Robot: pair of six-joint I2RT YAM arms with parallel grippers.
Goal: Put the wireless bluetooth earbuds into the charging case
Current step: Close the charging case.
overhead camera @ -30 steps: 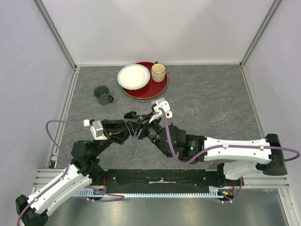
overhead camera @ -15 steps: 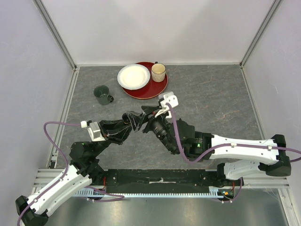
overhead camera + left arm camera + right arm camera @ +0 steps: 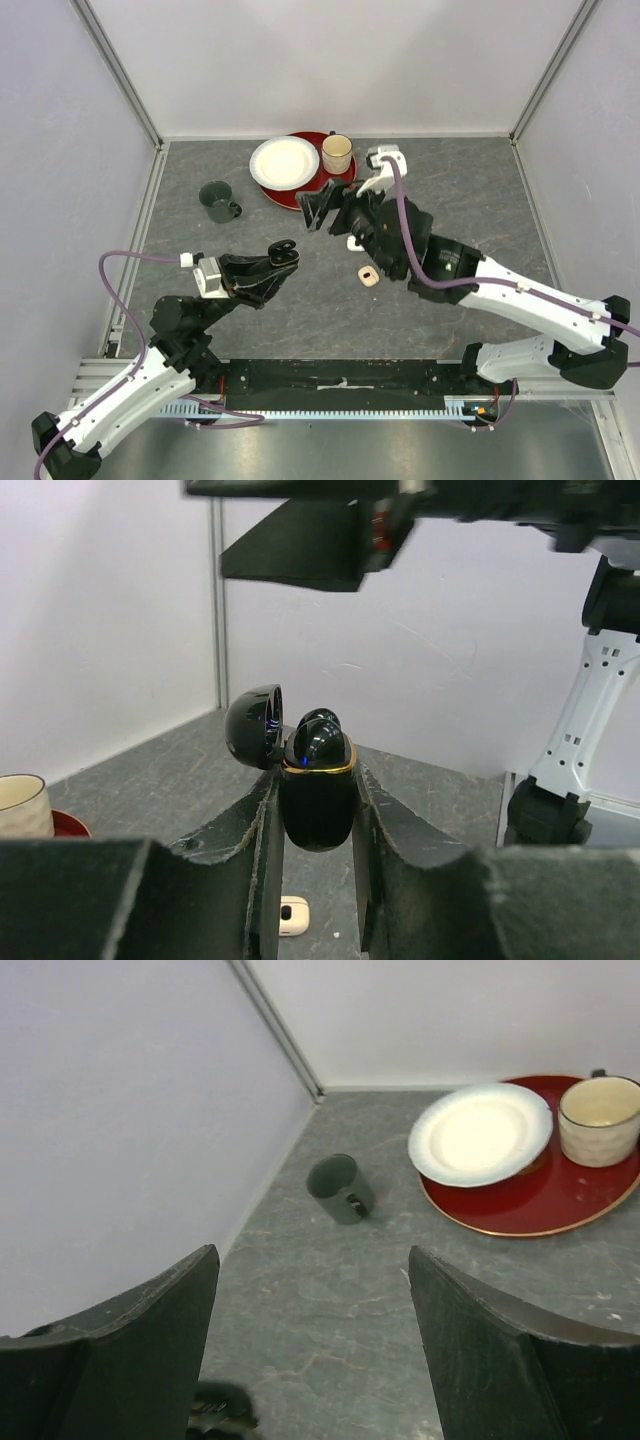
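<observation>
My left gripper is shut on the black charging case, holding it upright above the table. The case has a gold rim and its lid is swung open to the left. A glossy black earbud sits in the top of the case. My right gripper hangs open and empty, farther back than the case and raised above it; its fingers stand wide apart. A small pinkish-beige piece lies on the table under the right arm; I cannot tell whether it is an earbud or a case.
At the back stands a red tray bearing a white plate and a beige cup. A dark green mug sits to its left. White walls close in the grey table on three sides.
My right gripper has opened and drawn up and back from the case toward the tray. The left gripper keeps hold of the case. The pinkish-beige piece has come into view.
</observation>
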